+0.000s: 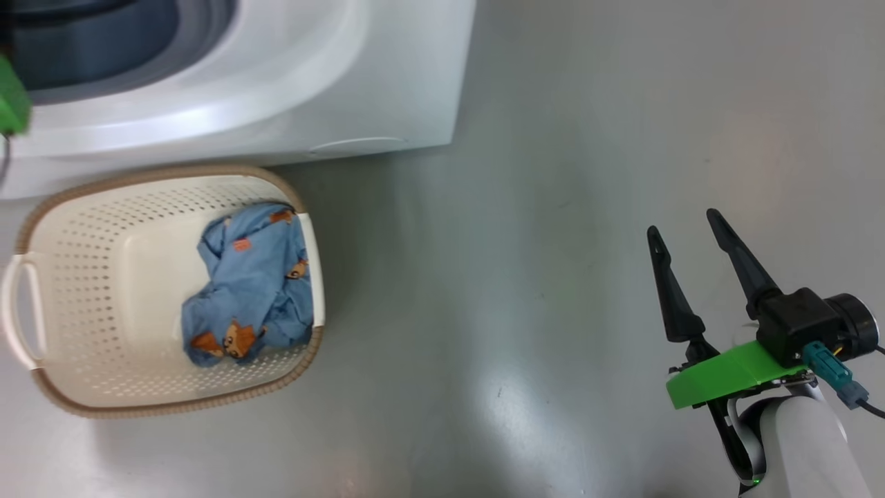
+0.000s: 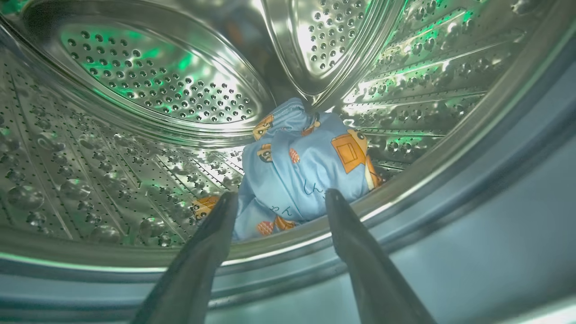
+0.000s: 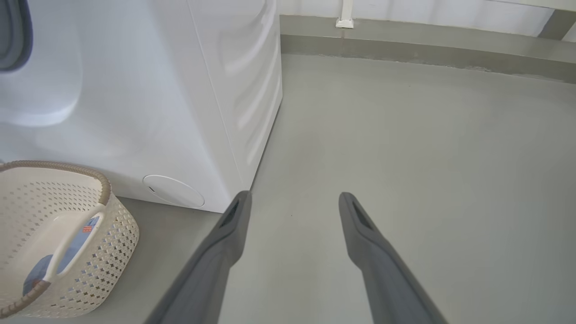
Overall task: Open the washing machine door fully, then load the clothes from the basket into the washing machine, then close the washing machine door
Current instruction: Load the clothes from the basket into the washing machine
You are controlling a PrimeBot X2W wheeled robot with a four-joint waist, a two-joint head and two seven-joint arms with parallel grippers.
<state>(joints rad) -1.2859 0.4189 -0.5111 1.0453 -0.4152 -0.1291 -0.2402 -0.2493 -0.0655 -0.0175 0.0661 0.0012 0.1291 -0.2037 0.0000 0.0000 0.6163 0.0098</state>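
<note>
My left gripper [image 2: 282, 194] is inside the drum [image 2: 135, 90] of the washing machine [image 1: 311, 83], fingers spread and empty. One blue printed garment [image 2: 306, 166] lies just beyond them on the drum wall, so I judge the door is open and the loading is partly done. Another blue garment [image 1: 249, 283] lies at the right end of the basket [image 1: 83, 277], near the front of the machine, so it has to go in before the door is shut; my right gripper [image 1: 683, 223] hangs spread and empty over the floor [image 1: 518, 277], well to the right of the basket.
</note>
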